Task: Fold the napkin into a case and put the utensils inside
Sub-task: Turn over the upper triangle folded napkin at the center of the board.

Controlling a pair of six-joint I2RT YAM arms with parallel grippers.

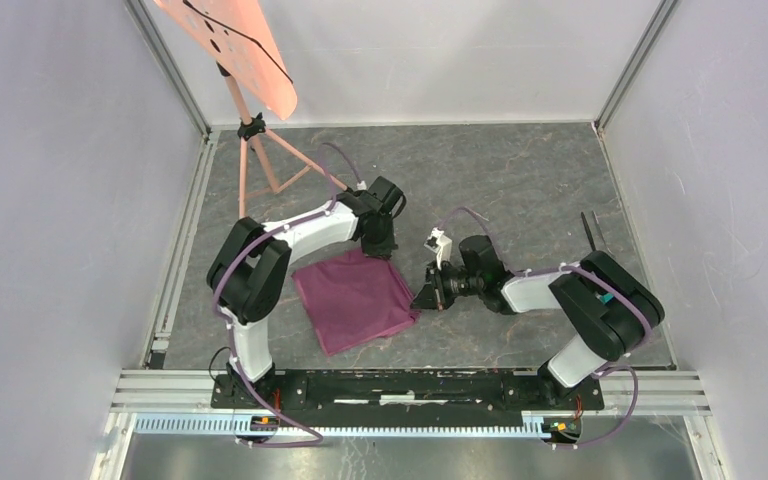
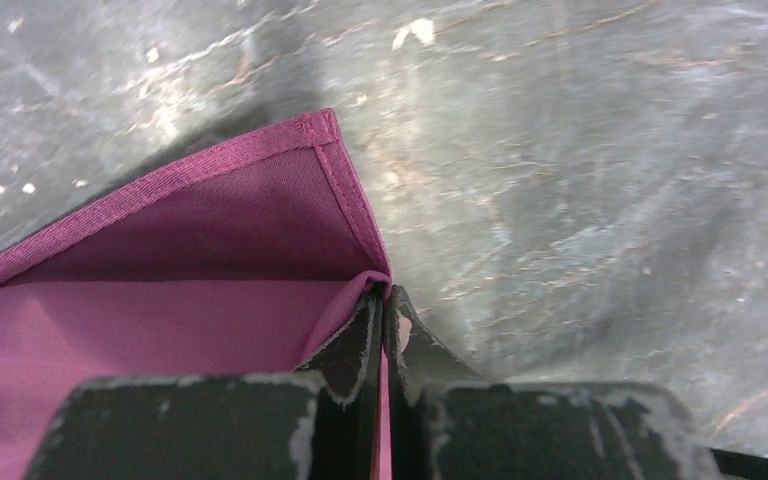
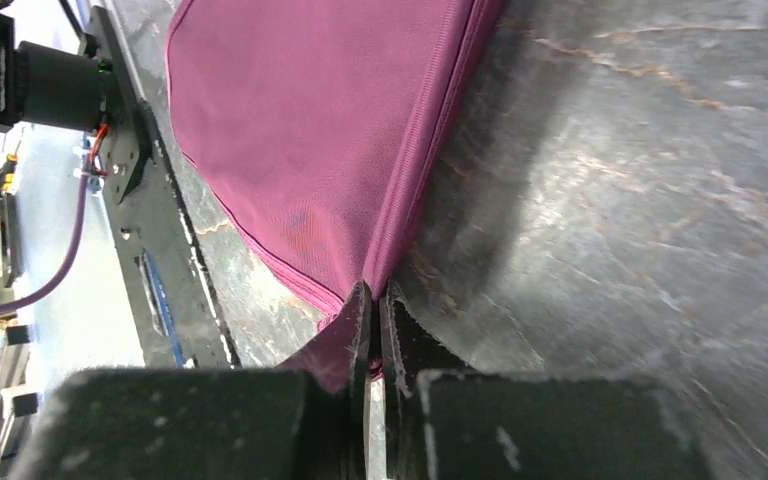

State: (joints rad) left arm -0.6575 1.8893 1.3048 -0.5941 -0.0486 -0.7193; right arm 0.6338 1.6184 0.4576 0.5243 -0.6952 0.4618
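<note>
From above, the napkin's (image 1: 353, 298) far corner lay hidden under the left gripper (image 1: 381, 248) and its right corner behind the right gripper (image 1: 428, 293). The utensils (image 1: 592, 231) by the right wall were too small to tell one from the other. In the left wrist view the napkin ran off the left and bottom edges, its pinched strip lost between the jaws; in the right wrist view the top edge cut it off.

Both arms (image 1: 305, 228) wear white shells, black joints, purple cables (image 1: 348, 163).
</note>
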